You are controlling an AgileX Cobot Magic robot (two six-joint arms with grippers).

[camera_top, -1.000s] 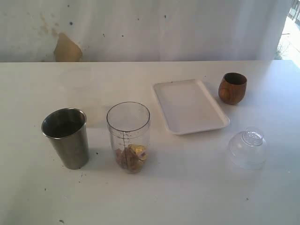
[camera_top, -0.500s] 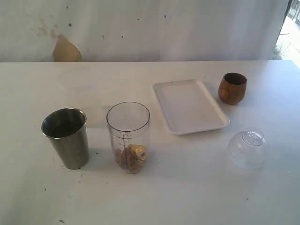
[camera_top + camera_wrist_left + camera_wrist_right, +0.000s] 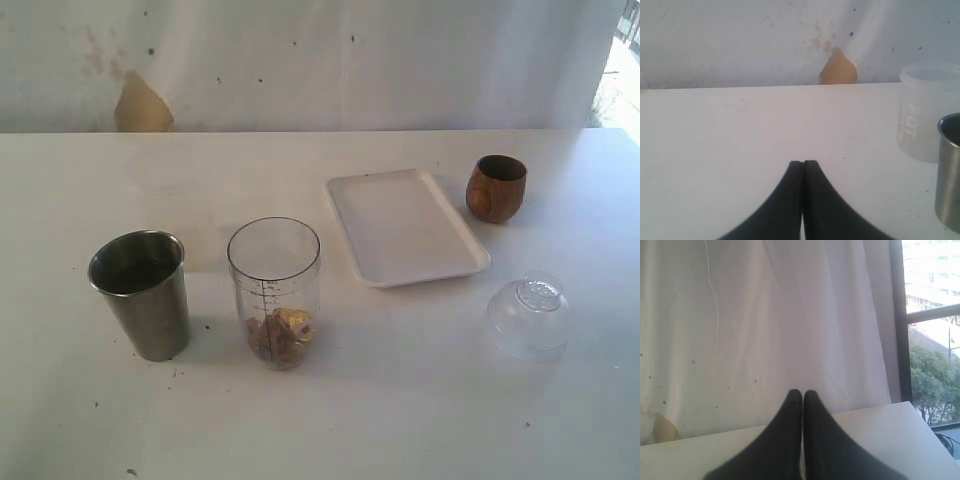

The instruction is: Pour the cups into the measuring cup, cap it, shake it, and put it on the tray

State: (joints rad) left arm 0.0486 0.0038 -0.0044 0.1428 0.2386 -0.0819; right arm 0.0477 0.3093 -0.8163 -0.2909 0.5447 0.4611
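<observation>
Two cups are set upright on the surface (image 3: 400, 400), long axes vertical. The steel cup (image 3: 140, 295) is placed near and to the left. The wooden cup (image 3: 496, 188) is placed far and to the right, just beyond the far right corner of the tray (image 3: 405, 230).

The measuring cup (image 3: 273, 290) is stood just right of the steel cup, apart from it, with brown and yellow pieces seen at its bottom. The clear lid (image 3: 529, 318) is laid near and to the right.

Neither arm is shown in the exterior view. The left claw (image 3: 803, 163) is pressed together with nothing pinched. In its wrist view the steel cup is caught only at the edge of the picture, so it is judged to lie off to one side of the claw, not straight ahead. The right claw (image 3: 803, 392) is likewise pressed together and empty, and is pointed at the curtain, with no task thing in its sight.

By position, the steel cup is judged to fall to the left arm and the wooden cup to the right. A sideways approach with the claw spread would be called for.
</observation>
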